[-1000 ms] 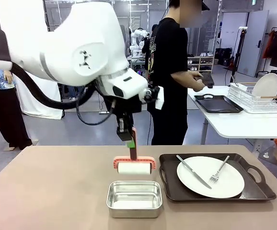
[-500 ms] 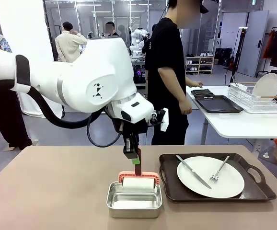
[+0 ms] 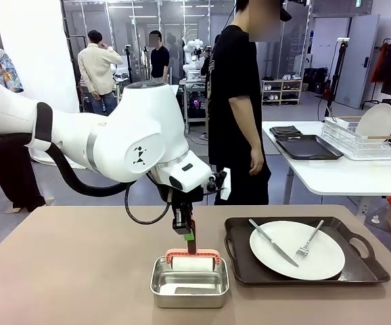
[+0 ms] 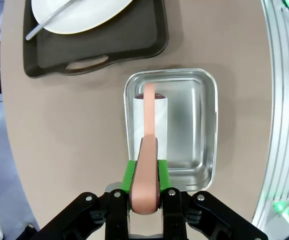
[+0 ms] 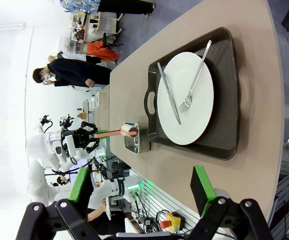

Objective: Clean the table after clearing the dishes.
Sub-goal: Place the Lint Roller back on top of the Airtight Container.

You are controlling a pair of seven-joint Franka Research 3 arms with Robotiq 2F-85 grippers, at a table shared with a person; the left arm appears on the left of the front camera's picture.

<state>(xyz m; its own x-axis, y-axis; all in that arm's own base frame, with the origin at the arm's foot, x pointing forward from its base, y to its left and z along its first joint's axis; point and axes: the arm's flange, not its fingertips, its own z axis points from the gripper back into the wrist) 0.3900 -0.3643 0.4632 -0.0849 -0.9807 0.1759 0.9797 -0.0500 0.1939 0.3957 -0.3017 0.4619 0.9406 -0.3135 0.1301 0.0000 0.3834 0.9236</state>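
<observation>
My left gripper (image 3: 189, 237) is shut on the pink handle of a lint roller (image 3: 192, 261), whose white roll hangs just over a small steel pan (image 3: 190, 288) on the tan table (image 3: 67, 271). From the left wrist, the gripper (image 4: 145, 172) clamps the handle and the roller (image 4: 149, 122) lies along the pan (image 4: 199, 125). To the right, a white plate (image 3: 297, 252) with knife (image 3: 273, 242) and fork (image 3: 310, 240) rests on a dark tray (image 3: 373, 268). My right gripper (image 5: 140, 190) hangs open above the table's near right edge, looking over the plate (image 5: 197, 107).
A person (image 3: 239, 101) stands at the table's far side, beside a white side table (image 3: 337, 177) that carries a dark tray (image 3: 307, 146) and a dish rack (image 3: 364, 139). Bare tan tabletop stretches left of the pan.
My left arm has brought the roller toward the near edge and lowered it toward the steel pan. The person has dropped both arms.
</observation>
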